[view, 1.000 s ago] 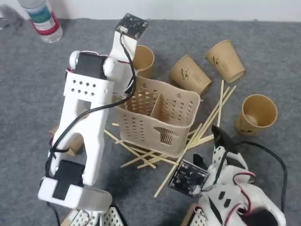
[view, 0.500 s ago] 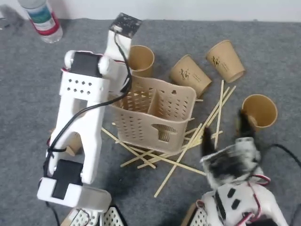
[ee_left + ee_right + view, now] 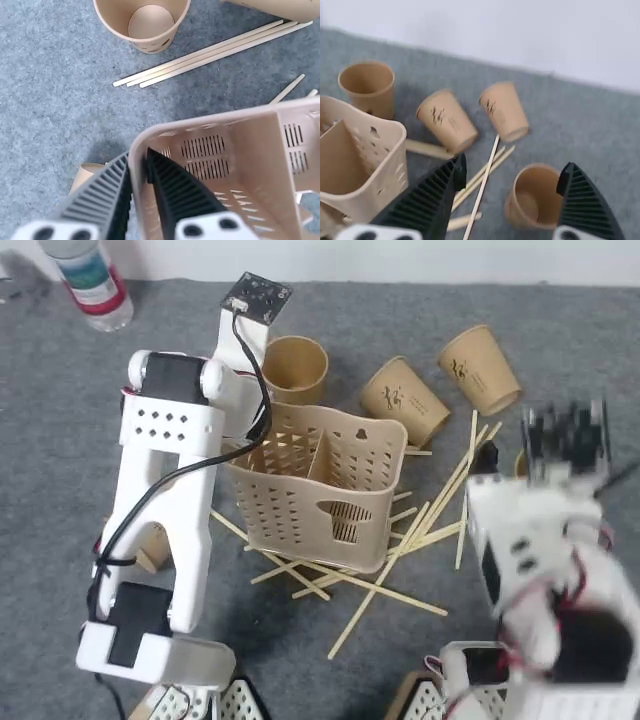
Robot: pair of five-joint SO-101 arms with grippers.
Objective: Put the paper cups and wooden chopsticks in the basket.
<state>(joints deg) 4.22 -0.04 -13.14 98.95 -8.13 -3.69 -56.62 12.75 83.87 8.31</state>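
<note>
Left claw (image 3: 145, 159) pinches the tilted basket (image 3: 300, 510) by its wall, centre frame; a slip would tip it onto the chopsticks (image 3: 385, 591). Right claw (image 3: 512, 172), wide, could topple the upright paper cup (image 3: 532, 197) near it.

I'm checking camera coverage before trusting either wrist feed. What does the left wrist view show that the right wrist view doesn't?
The left wrist view adds the left tool clamped on the basket at its rim, one finger inside and one outside. The right wrist view adds the open right tool framing a lone cup standing upright, plus loose chopsticks beside it and a pale wall behind. Both share the basket, the upright cup behind it, and the bundle of chopsticks lying next to that cup.
</note>
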